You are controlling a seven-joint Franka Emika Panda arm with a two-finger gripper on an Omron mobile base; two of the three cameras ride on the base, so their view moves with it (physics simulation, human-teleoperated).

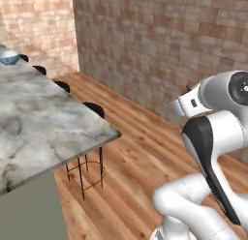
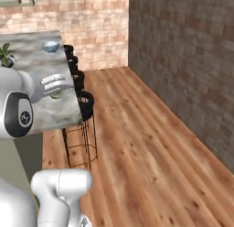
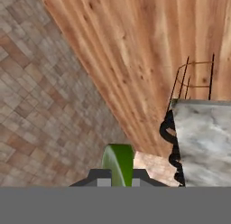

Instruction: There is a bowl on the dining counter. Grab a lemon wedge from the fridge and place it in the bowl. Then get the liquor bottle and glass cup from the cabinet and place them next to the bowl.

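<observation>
gripper [image 3: 118, 173] tight on lemon wedge [image 3: 118, 162]

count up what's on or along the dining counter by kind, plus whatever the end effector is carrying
bowl: 1
potted plant: 1
black bar stools: 4 along the counter edge
green wedge shut in the end effector: 1
total: 7

Green lemon wedge [image 3: 118, 163] upright; bluish bowl [image 2: 50, 46] on far counter end
</observation>
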